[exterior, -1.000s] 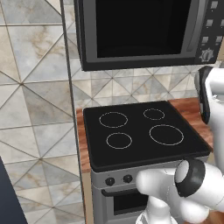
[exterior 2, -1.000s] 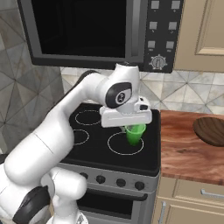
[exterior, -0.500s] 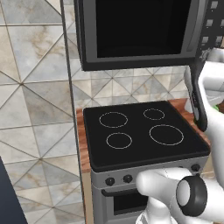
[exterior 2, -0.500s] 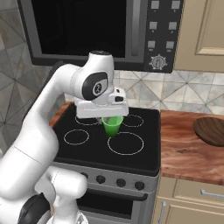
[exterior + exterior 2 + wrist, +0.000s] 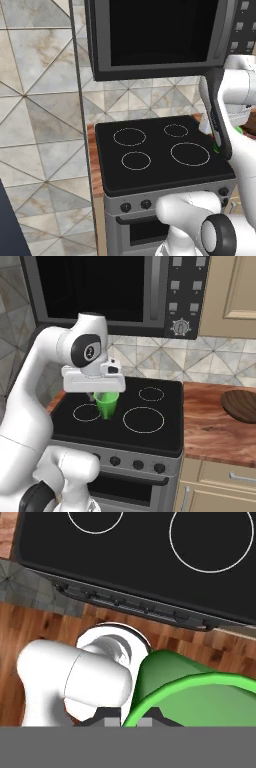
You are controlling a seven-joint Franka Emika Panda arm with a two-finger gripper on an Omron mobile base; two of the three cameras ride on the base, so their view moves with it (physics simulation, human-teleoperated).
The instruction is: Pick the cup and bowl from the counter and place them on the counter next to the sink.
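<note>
Swung leftward over the stovetop [image 5: 150, 406], pincer [image 5: 102, 397] clamps green cup [image 5: 106, 405] hanging beneath.

green cup [image 5: 106, 404] top hidden under the gripper [image 5: 102, 398]; wooden disc [image 5: 241, 405] cut off.

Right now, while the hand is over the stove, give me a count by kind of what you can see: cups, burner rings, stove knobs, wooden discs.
Green cup, held in the hand: 1
Burner rings on the stovetop: 4
Stove knobs in the right base view: 4
Dark wooden disc on the counter: 1
Total: 10
</note>
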